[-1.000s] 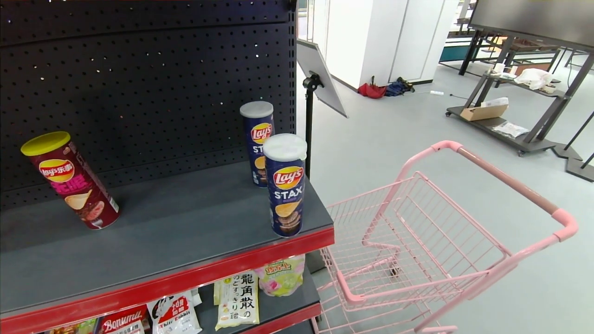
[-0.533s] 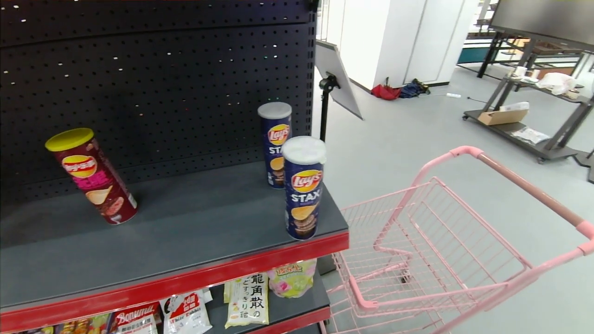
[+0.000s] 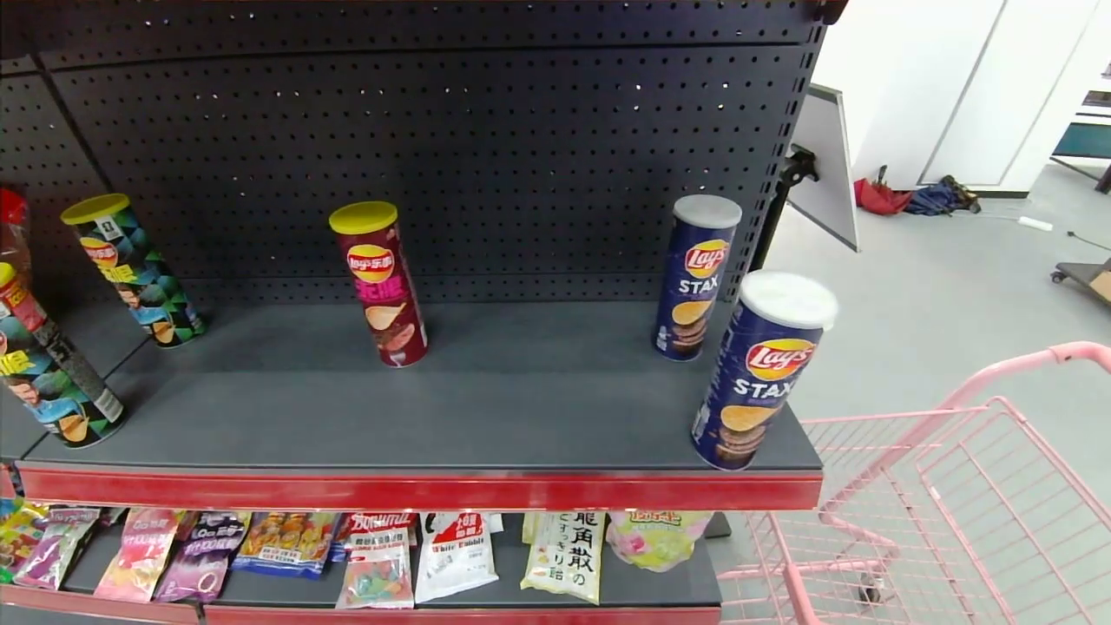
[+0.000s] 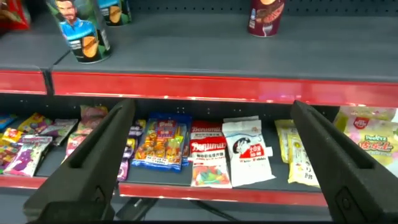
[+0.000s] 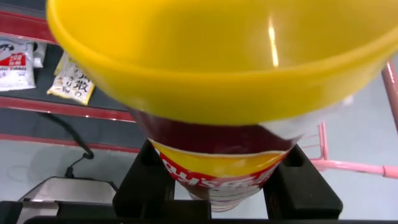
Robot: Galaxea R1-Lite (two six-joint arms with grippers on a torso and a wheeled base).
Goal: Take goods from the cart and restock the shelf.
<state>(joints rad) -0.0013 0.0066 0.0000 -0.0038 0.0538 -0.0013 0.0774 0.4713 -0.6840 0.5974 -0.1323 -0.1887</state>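
My right gripper [image 5: 217, 190] is shut on a dark red chip can with a yellow lid [image 5: 211, 56], its black fingers [image 5: 146, 186] pressed on both sides of the body. My left gripper [image 4: 211, 162] hangs open in front of the lower shelf, nothing between its fingers [image 4: 93, 168]. On the grey shelf board [image 3: 417, 490] stand a dark red can [image 3: 382, 286], two blue cans [image 3: 699, 278] [image 3: 759, 373] at the right end, and patterned cans [image 3: 130, 269] at the left. The pink cart [image 3: 1068, 351] stands to the right of the shelf.
Snack bags [image 3: 456, 555] lie in a row on the lower shelf, also the bags [image 4: 245, 152] facing my left gripper. A black pegboard [image 3: 434, 156] backs the shelf. Bare board lies between the dark red can and the blue cans. A white panel on a stand [image 3: 825, 165] is behind the shelf's right end.
The head camera has swung left: the shelf now sits in the middle and the cart at the right edge. The cans on the shelf have not moved.
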